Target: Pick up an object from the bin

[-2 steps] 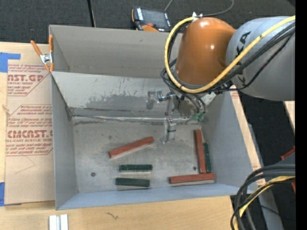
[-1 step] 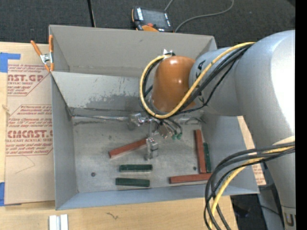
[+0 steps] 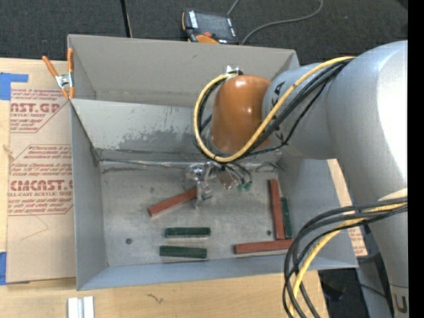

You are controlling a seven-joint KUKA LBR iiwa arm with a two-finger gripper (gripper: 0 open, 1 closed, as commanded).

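Note:
My gripper (image 3: 202, 185) hangs low over the middle of the bin floor, under the arm's orange cover. A red-brown stick (image 3: 171, 204) lies slanted on the floor, and its upper right end reaches the gripper's tip. Whether that end is gripped I cannot tell. Two dark green sticks (image 3: 187, 231) (image 3: 182, 251) lie flat and parallel just in front of it, apart from the gripper.
Against the right wall stand a red stick (image 3: 275, 207) and a dark green stick (image 3: 285, 217), lying lengthwise side by side. Another red stick (image 3: 262, 247) lies along the front right. The bulky arm and its cables cover the bin's right side.

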